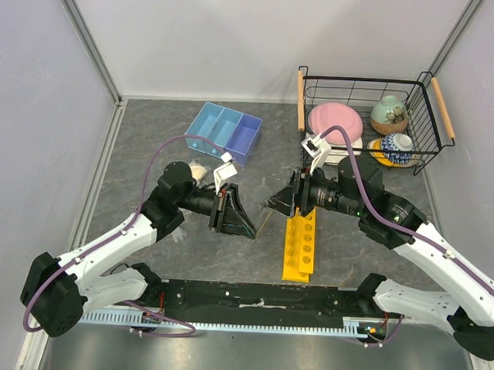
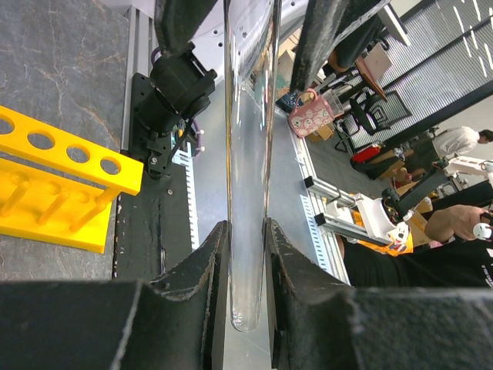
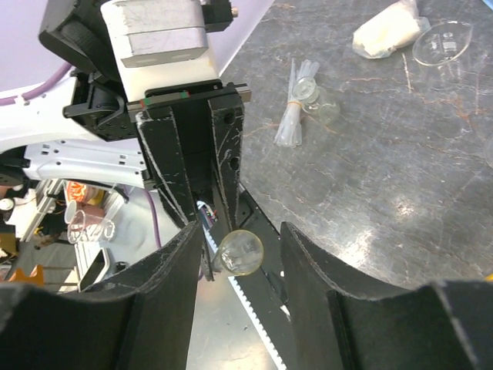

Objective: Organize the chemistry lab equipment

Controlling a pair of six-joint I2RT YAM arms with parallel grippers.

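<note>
Fingers point(image 2: 196, 285) of the left gripper point(image 2: 246, 225) were clamped on a clear test tube point(image 2: 248, 139); the right gripper point(image 3: 243, 231) stood wider, its fingers point(image 3: 166, 293) flanking the tube's open end without touching; the yellow rack point(image 2: 54, 185) lay beside the left fingers.

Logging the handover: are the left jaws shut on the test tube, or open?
Shut on it. The left wrist view shows the clear test tube pinched between both jaws, with no gap on either side.

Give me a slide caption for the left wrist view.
Left gripper clamped on a clear test tube, with the yellow rack off to one side.
</note>
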